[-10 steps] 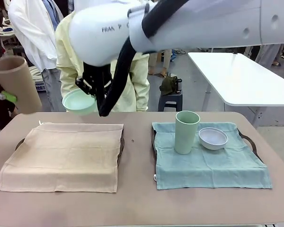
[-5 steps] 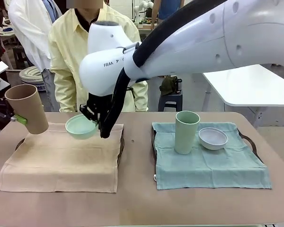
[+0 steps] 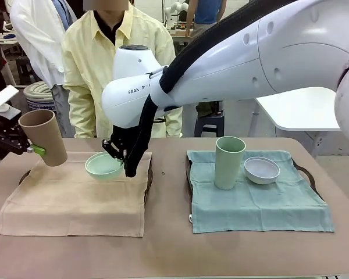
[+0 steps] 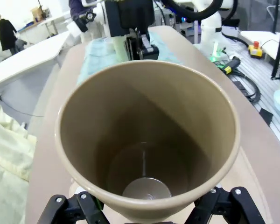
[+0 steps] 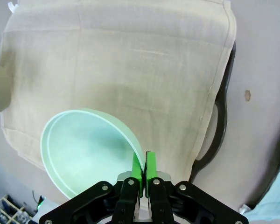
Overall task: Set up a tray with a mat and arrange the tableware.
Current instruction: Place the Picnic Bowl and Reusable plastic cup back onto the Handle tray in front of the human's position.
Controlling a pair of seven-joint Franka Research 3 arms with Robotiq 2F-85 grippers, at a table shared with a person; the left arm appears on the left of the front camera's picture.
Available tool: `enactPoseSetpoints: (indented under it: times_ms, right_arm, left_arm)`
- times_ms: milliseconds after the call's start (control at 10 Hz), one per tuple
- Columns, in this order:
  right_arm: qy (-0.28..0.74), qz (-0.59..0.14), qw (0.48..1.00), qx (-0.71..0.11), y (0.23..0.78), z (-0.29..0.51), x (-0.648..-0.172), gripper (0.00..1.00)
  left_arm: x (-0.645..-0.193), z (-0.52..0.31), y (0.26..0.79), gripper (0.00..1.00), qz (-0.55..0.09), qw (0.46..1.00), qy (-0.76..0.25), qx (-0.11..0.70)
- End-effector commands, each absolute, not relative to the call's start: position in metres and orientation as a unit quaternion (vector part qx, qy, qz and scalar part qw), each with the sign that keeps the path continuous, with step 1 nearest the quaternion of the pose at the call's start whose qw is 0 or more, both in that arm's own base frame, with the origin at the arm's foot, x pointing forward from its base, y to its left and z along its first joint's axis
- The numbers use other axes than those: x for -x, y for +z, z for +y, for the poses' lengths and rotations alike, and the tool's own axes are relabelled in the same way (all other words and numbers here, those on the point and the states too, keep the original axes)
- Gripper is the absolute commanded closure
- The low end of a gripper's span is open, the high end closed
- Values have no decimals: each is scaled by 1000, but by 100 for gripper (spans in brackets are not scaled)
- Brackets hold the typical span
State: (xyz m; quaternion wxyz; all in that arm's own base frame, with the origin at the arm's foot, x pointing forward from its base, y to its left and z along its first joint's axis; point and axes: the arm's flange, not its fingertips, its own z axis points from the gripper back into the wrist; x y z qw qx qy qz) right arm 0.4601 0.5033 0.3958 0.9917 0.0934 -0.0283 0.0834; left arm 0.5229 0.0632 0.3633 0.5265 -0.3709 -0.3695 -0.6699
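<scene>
The right gripper point(image 5: 143, 179) is clamped on the mint bowl point(image 3: 103, 165) rim over the beige mat point(image 3: 75, 195). The left gripper point(image 3: 36, 149) grips the tan cup point(image 3: 43, 137). The sage cup point(image 3: 229, 162) and white bowl point(image 3: 262, 170) stand on the green mat point(image 3: 259, 203) on the desk point(image 3: 168, 250).

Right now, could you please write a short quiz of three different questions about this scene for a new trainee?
1. True or false: the right gripper pinches the rim of the mint green bowl.
2. What does the left gripper hold?
A. white bowl
B. tan cup
C. sage green cup
3. Fill in: the sage green cup and the white bowl stand on the ____ mat.

Key:
1. True; the bowl hangs tilted above the beige mat.
2. B; the tan cup sits between its fingers.
3. Green.
</scene>
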Motion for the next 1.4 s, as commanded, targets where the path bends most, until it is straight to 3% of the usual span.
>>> enactPoseSetpoints:
  times_ms: [0, 1300]
  right_arm:
    - [92, -26, 989, -115, 385, 498, -464, 96]
    - [79, -24, 990, -113, 347, 482, -487, 96]
  left_arm:
    - [-530, 56, 353, 15, -370, 539, -661, 370]
    - [-538, 28, 293, 15, -353, 537, -659, 392]
